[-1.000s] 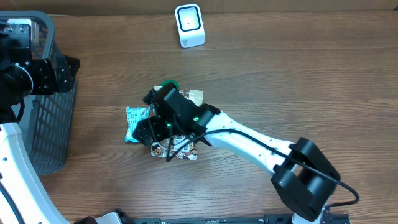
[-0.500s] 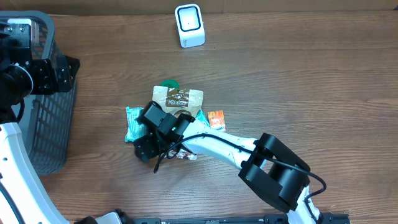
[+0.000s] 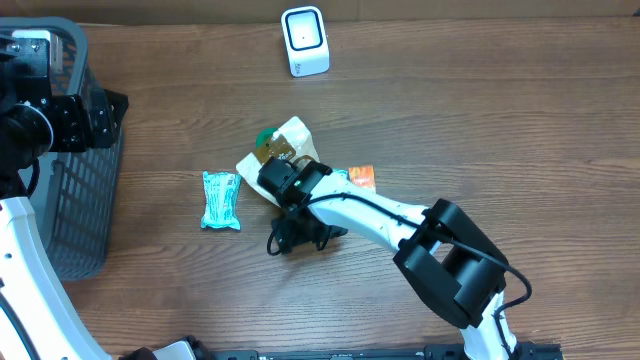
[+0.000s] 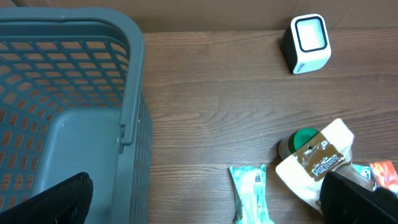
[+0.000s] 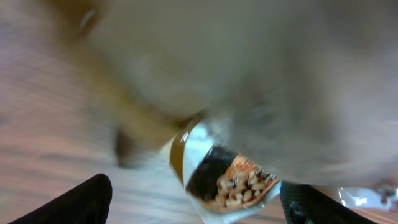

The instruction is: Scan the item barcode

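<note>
My right gripper (image 3: 298, 238) hangs low over the mid-table, at one end of a white-and-brown pouch (image 3: 280, 150). In the blurred right wrist view its jaws (image 5: 199, 202) stand wide. The pouch's end with a nut picture lies between them, clear of the left finger (image 5: 68, 205) and close to the right one. That end is hidden under the gripper in the overhead view. The white scanner (image 3: 304, 40) stands at the far edge. My left gripper (image 4: 208, 202) is open and empty above the basket's edge.
A grey mesh basket (image 3: 60, 170) fills the left side. A teal packet (image 3: 220, 200) lies flat left of the right gripper. A green lid (image 3: 265, 137) and an orange packet (image 3: 360, 178) sit by the pouch. The right arm (image 3: 460, 270) reaches in from the bottom right.
The right gripper has swung right, off the teal packet, and its jaws have widened. The white-and-brown pouch has turned and shifted. The left arm has not moved.
</note>
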`<state>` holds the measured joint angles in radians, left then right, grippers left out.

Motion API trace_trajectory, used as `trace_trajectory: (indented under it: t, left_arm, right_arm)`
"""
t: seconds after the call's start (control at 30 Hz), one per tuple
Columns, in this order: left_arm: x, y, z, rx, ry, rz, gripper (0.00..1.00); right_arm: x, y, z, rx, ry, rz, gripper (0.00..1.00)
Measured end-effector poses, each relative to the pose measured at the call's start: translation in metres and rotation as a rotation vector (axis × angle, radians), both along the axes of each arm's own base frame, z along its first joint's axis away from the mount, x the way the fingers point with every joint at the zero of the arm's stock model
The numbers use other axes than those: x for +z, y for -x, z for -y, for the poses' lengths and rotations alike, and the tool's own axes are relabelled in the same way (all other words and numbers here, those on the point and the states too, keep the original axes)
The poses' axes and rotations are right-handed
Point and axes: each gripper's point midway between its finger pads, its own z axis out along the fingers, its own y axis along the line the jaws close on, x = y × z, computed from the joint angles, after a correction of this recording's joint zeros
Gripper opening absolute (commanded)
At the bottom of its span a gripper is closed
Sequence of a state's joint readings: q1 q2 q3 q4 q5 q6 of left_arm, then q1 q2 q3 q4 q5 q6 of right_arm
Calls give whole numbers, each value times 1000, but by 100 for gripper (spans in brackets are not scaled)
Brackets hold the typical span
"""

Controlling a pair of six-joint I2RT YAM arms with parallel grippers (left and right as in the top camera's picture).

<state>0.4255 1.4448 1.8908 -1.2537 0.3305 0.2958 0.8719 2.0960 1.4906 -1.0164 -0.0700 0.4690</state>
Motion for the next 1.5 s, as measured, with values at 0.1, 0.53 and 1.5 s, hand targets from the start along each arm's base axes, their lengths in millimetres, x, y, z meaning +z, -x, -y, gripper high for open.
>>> trace_trajectory:
  t: [0.1, 0.53, 1.5]
  left_arm:
    - [0, 0, 0, 0, 0, 0, 100]
    - [0, 0, 0, 0, 0, 0, 99]
    - [0, 0, 0, 0, 0, 0, 100]
  right_arm:
    - [5, -16, 17, -40, 43, 46, 89]
    - [28, -106, 116, -323, 136, 203, 88]
    - [66, -254, 90, -354, -204, 695, 93]
